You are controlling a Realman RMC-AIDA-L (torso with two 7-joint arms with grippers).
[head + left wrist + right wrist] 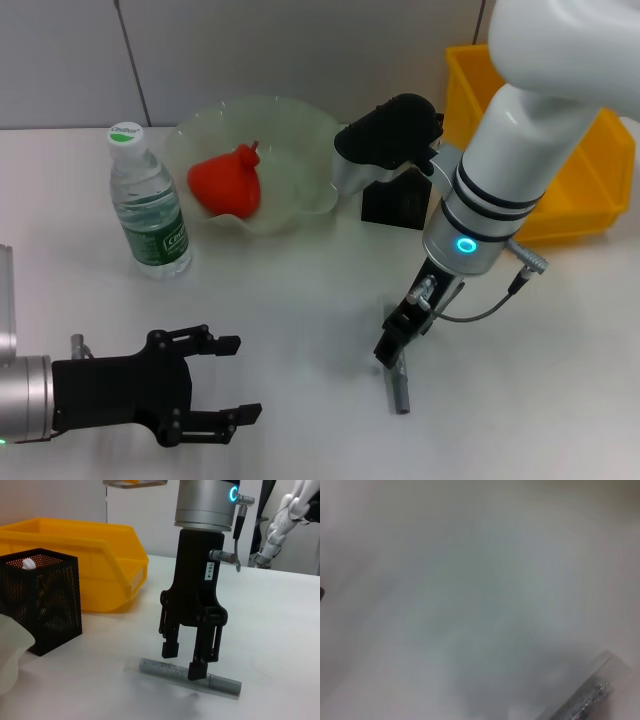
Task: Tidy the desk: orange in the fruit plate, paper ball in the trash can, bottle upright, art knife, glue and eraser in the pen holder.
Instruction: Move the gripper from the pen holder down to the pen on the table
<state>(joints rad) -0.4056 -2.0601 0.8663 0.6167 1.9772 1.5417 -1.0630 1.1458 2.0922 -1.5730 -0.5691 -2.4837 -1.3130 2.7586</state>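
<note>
My right gripper [392, 350] [184, 661] reaches down to the table, open, its fingers either side of the grey art knife [400, 385] [190, 676] [590, 702], which lies flat. The orange [228, 182] rests in the fruit plate [300, 115]. To its left the bottle [148, 205] stands upright. The black mesh pen holder [395, 205] [42, 600] is partly hidden behind my right arm, with a white item [27, 562] showing inside. The yellow trash can [580, 190] [85, 555] sits behind it. My left gripper [238, 377] hovers open at the near left. Paper ball, glue and eraser are out of view.
A black and silver camera is mounted on my right arm, just in front of the pen holder. White tabletop [300, 300] spreads between the two grippers.
</note>
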